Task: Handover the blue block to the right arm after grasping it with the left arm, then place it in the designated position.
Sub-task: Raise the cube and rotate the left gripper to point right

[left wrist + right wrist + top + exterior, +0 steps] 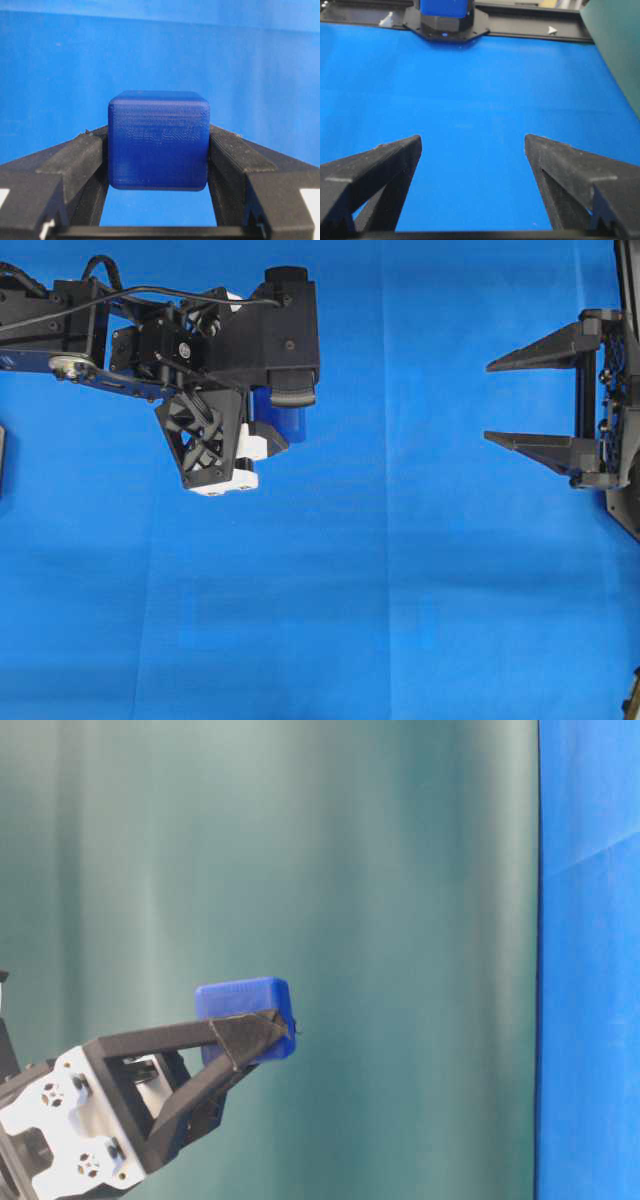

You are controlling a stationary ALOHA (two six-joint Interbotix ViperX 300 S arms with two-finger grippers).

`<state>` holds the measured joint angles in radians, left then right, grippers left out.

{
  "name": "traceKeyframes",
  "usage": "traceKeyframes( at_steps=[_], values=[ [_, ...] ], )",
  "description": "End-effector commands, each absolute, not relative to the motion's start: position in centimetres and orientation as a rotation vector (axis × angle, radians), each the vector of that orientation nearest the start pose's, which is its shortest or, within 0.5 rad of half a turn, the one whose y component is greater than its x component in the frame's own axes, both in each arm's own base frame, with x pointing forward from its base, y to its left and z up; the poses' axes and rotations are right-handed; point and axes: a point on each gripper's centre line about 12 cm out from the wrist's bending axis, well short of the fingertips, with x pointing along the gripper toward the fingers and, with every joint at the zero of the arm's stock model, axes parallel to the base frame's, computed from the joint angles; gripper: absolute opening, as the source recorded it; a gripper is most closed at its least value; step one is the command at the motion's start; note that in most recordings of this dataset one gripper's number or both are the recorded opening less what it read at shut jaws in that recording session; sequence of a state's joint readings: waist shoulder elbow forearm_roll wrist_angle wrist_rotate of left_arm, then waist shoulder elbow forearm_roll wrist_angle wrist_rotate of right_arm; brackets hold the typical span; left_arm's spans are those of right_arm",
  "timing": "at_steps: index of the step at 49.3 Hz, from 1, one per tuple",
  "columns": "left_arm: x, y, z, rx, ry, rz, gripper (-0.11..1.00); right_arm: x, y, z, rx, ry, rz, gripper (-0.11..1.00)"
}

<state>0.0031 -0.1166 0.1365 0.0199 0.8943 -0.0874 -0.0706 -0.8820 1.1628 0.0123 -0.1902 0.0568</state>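
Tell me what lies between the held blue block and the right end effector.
Only bare blue cloth separates blue block from right end effector, per the overhead view.

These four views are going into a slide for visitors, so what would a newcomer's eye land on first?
First the blue block, pinched between the left gripper's black fingers, filling the left wrist view. Then the right gripper, wide open and empty at the overhead view's right edge, over the bright blue cloth.

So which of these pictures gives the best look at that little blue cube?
The left wrist view: the blue block fills the middle, clamped between the left gripper fingers. The table-level view shows it partly behind a finger. Overhead, only a sliver peeks out under the arm. The right wrist view shows only part of it, at the top edge.
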Motion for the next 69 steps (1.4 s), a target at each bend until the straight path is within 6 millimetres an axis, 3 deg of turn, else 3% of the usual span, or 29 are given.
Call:
traceKeyframes(
  at_steps=[1,32,42,69],
  values=[
    [38.2,0.3,36.6,-0.064,0.824,0.05,0.49,21.4,-1.6,28.1,0.077,0.057,-0.078,0.98],
    [37.5,0.3,36.5,-0.067,0.758,0.048,0.49,21.4,-1.6,28.1,0.077,0.057,-0.076,0.98],
    [36.3,0.3,37.0,-0.067,0.582,0.036,0.49,21.4,-1.6,28.2,0.075,0.052,-0.077,0.98],
    [32.8,0.1,36.2,0.01,0.081,0.001,0.49,21.4,-1.6,28.4,0.07,0.043,-0.076,0.98]
  ],
)
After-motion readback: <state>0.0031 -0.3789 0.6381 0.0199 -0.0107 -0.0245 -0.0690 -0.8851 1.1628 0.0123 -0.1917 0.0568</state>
